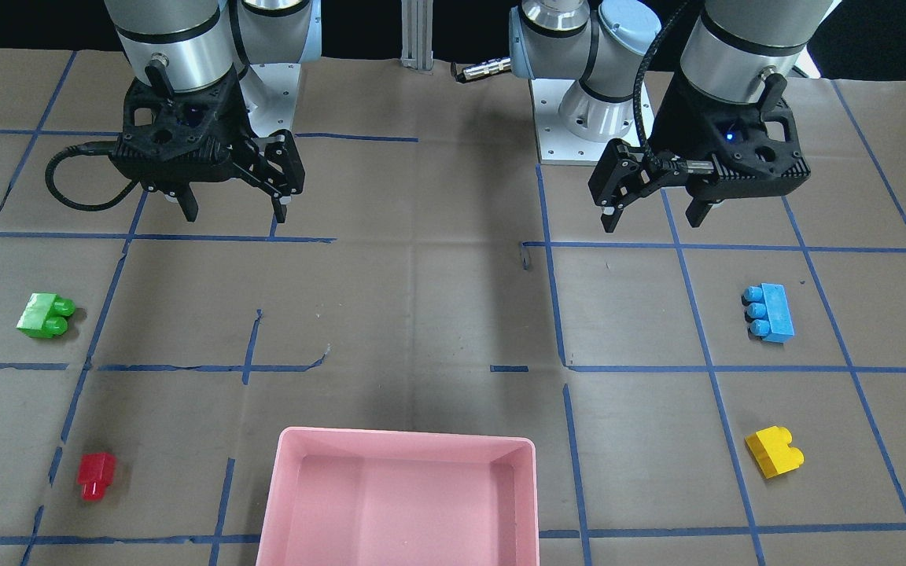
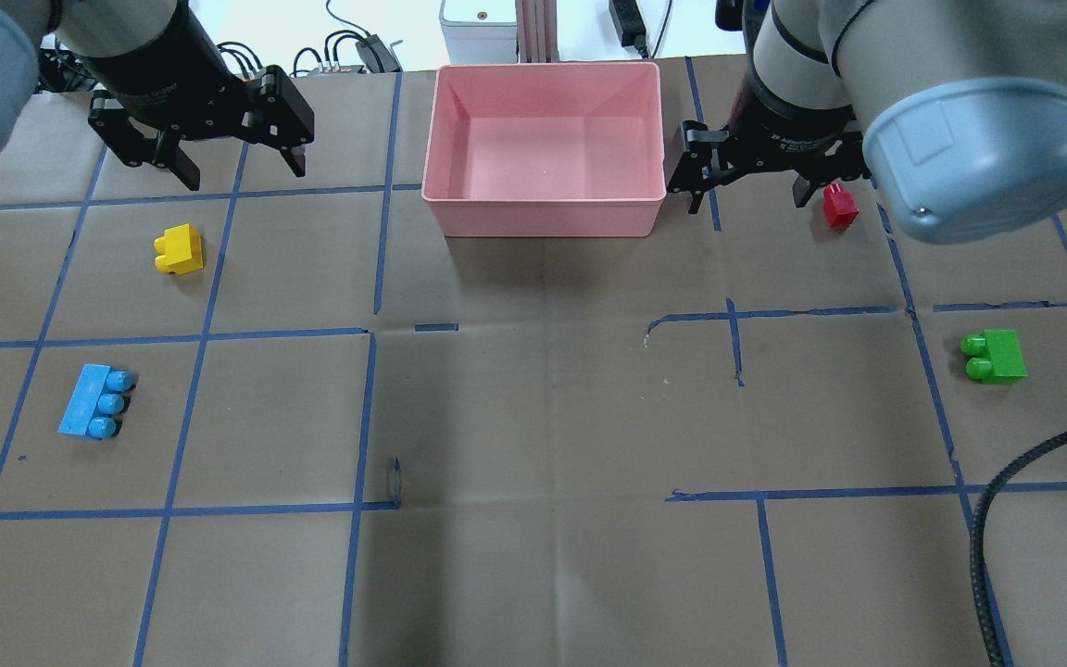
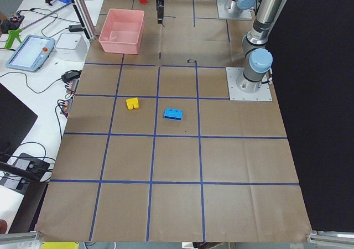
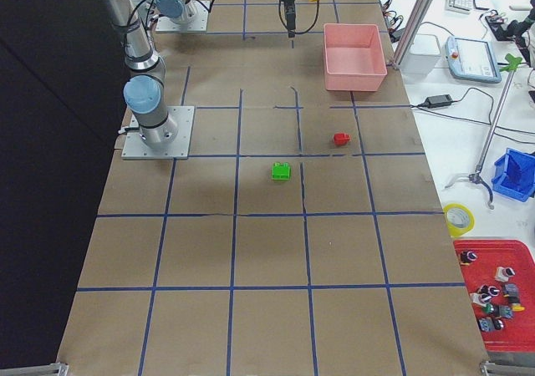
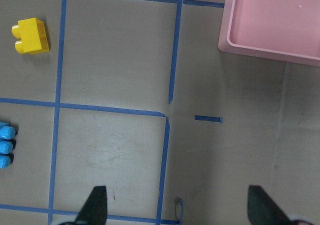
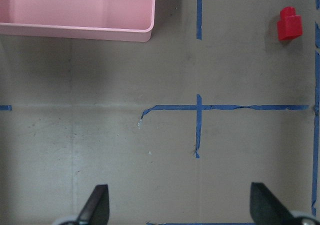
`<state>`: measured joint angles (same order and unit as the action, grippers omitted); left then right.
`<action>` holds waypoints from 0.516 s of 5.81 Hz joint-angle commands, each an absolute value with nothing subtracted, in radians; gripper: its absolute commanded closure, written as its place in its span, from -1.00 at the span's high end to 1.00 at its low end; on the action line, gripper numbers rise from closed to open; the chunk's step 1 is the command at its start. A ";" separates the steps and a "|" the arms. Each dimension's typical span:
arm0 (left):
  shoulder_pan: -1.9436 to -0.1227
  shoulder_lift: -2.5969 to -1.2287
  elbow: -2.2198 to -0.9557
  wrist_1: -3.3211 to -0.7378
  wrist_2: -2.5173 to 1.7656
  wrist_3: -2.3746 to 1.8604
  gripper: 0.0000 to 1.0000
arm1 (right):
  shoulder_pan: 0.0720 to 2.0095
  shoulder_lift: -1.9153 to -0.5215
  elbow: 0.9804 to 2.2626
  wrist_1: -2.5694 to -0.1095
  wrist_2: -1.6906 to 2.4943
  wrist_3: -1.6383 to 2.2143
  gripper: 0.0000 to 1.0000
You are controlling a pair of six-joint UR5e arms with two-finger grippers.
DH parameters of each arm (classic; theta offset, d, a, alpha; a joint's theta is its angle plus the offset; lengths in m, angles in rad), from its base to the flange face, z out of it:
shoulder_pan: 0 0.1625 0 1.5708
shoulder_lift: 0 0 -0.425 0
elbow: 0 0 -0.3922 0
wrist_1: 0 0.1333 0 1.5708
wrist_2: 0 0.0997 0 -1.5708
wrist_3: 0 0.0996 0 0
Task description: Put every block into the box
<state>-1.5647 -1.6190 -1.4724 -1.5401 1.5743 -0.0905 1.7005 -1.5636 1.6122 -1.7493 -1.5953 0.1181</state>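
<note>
I find the left gripper and right gripper both spread wide, holding nothing. The green block, red block, blue block and yellow block all lie outside the pink box, well apart from it, on the table.

We see a table w/ brown paper cover & blue tape grid. On it: shallow pink plastic tray at far edge, centre; yellow two-stud brick & blue three-stud brick on robot's left; small red one-stud brick & green two-stud brick on its right, all apart.
</note>
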 commanded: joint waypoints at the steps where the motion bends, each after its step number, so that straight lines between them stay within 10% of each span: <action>1: -1.565 -1.617 -1.474 -1.540 1.574 -0.091 0.99 | 1.698 -1.569 1.612 -1.747 -1.594 0.118 1.00; 3: -1.565 -1.611 -1.482 -1.540 1.575 -0.091 0.99 | 1.697 -1.569 1.611 -1.749 -1.594 0.118 1.00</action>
<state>-1.5647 -1.6147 -1.4779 -1.5401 1.5751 -0.0905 1.6972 -1.5686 1.6118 -1.7477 -1.5939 0.1181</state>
